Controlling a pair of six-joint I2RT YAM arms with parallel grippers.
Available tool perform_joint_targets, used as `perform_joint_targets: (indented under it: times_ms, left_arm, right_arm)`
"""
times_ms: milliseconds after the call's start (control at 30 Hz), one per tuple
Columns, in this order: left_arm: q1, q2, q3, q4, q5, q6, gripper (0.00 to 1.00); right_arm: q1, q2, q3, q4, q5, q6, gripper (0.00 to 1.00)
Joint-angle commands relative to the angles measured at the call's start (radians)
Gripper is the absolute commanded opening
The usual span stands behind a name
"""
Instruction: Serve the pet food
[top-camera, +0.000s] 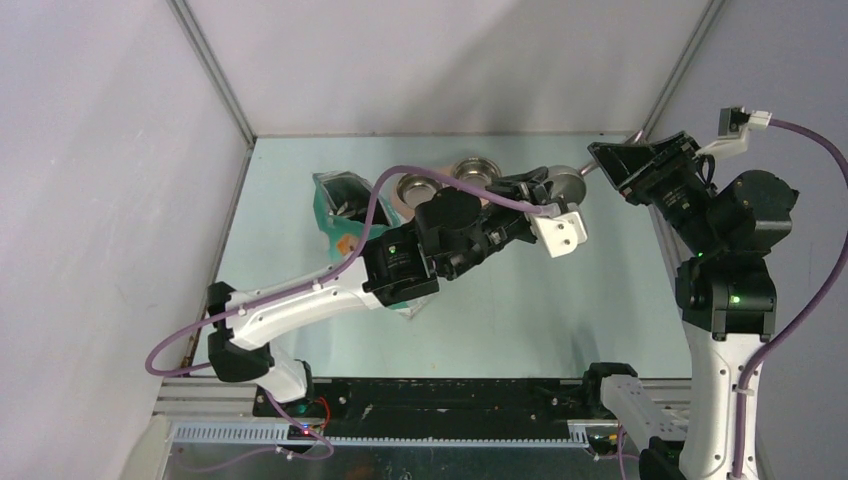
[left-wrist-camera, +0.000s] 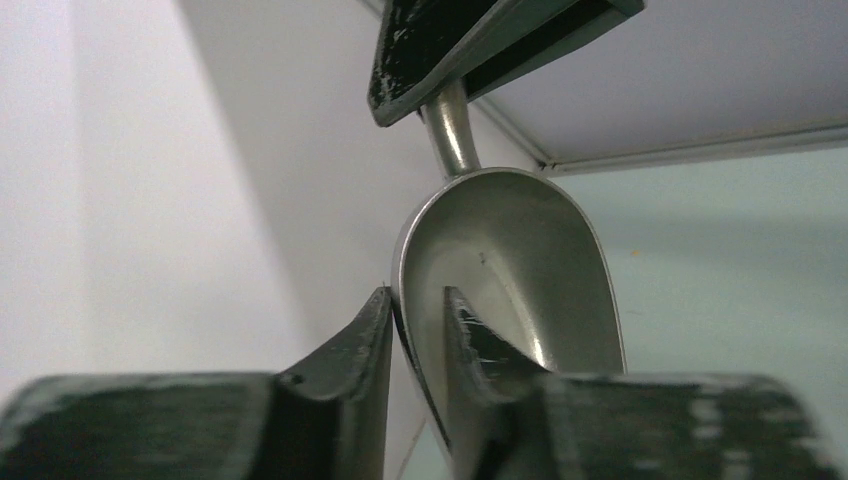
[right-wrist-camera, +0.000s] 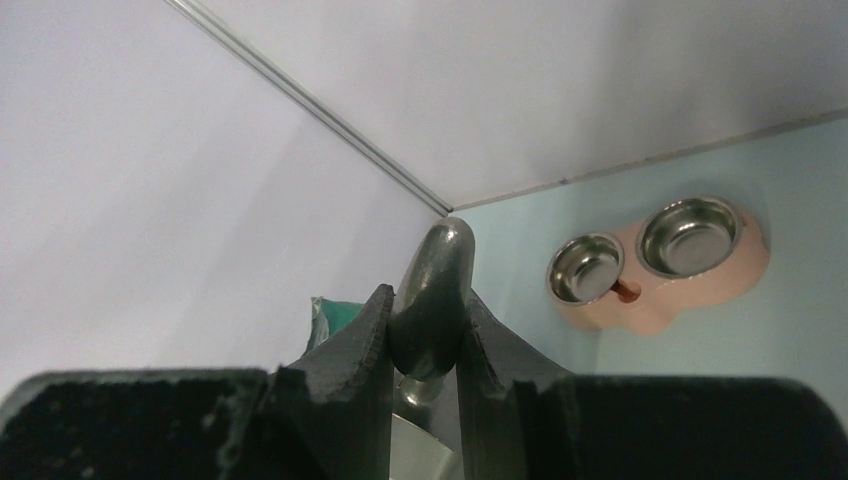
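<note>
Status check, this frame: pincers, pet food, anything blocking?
Right pincer shut on scoop handle. Left pincer astride scoop rim, grip unclear. Scoop empty, pet food bag in view. Left arm overhangs bag.

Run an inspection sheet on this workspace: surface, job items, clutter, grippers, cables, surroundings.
Surface: pale green table, no spills seen.
Job's things: scoop empty; steel bowls in the pink feeder empty; teal pet food bag lies left of the feeder.
Clutter: nothing seen.
Grippers: right gripper shut on the scoop's handle; left gripper straddles the scoop's rim, grip unclear.
Cables: purple cables run along both arms.
Surroundings: plain pale walls on three sides.
</note>
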Motion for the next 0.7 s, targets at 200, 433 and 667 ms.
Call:
perform_joint_targets:
  times_ms: [200,433,667]
  left_arm:
    - [0.109,0.008,0.1,-0.07,-0.039,-0.033,0.0]
    - [0.198,-0.096,0.14,-0.255,-0.037,-0.114,0.0]
    - [0.32,-0.309,0.049,-0.354,-0.06,-0.083,0.0]
  right_arm:
    - [0.015,0.026,-0.086,0.12,-0.231,0.015,0.25]
    - [-0.104,0.106,-0.082,0.307,-0.635,0.018,0.64]
    - [-0.025,0.236,-0.037,0.01,-0.418,-0.552,0.64]
